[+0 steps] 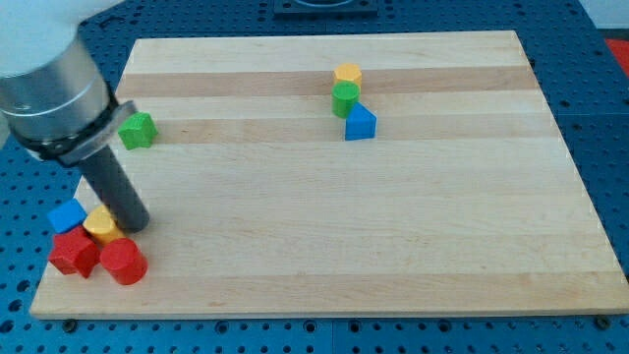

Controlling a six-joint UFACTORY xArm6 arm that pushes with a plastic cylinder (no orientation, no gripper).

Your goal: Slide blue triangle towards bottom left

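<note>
The blue triangle (360, 123) lies on the wooden board (393, 216) at the upper middle, just below a green cylinder (345, 98) and a yellow block (348, 75). My tip (137, 225) is far to the view's left, near the bottom left corner. It rests beside a yellow block (101, 225) in a small cluster there. The tip is well apart from the blue triangle.
The bottom left cluster holds a blue block (67, 215), a red block (74, 253) and a red cylinder (124, 262). A green block (138, 129) sits at the left edge, higher up. The arm's grey body (49, 84) overhangs the upper left corner.
</note>
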